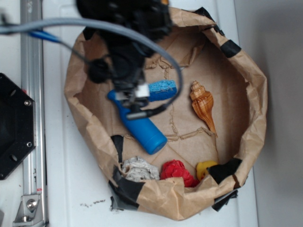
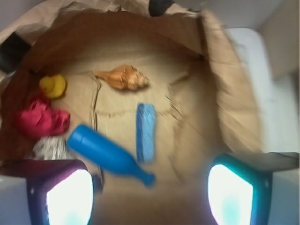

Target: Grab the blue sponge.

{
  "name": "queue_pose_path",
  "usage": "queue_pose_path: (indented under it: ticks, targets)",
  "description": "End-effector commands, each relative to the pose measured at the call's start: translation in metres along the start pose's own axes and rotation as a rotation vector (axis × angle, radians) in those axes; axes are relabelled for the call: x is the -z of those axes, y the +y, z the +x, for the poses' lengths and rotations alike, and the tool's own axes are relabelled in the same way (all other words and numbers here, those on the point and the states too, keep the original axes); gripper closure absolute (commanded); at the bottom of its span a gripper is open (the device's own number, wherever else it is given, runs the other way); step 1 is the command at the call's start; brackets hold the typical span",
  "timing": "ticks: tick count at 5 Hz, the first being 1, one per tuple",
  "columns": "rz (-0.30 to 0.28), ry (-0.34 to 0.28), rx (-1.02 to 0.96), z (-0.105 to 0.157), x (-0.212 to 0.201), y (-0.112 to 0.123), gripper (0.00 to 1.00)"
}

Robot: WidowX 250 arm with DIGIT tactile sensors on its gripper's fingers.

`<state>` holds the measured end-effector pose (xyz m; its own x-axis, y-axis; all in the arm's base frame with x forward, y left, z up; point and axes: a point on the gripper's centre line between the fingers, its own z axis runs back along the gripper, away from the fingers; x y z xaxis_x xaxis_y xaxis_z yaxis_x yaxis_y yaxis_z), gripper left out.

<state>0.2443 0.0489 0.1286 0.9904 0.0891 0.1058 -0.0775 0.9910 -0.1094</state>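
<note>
From the exterior view, my arm hangs over the left half of a crumpled paper bag (image 1: 246,90), hiding my gripper's tips, so I cannot judge the jaws here. The sponge (image 1: 163,89) pokes out to the right of my wrist, lying on the bag floor just above the bottle (image 1: 142,130). A shell (image 1: 202,105) lies further right; a grey wad (image 1: 139,169), a red lump (image 1: 176,171) and a yellow toy (image 1: 206,169) sit bunched along the bottom edge, well apart from the sponge.

From the wrist view, my gripper (image 2: 150,194) is spread wide and empty, its glowing fingers (image 2: 70,197) framing the bottom corners. The sponge (image 2: 146,132) lies lengthwise ahead, between the fingers' lines, free on its right side. The bottle's (image 2: 105,153) neck lies close to the sponge's near end, so I judge I must descend carefully to pinch the sponge alone.
</note>
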Motion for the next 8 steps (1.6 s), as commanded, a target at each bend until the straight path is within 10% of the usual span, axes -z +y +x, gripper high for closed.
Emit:
queue_pose_path:
  ticks: [1, 4, 7, 8]
  targets:
    - [-0.075, 0.066, -0.066, -0.015, 0.080, -0.032, 0.00]
    - [-0.047, 0.086, -0.111, -0.009, 0.086, 0.019, 0.00]
    - [-0.009, 0.155, -0.033, -0.007, 0.108, -0.012, 0.06]
    - [0.057, 0.199, -0.050, -0.012, 0.116, -0.014, 1.00]
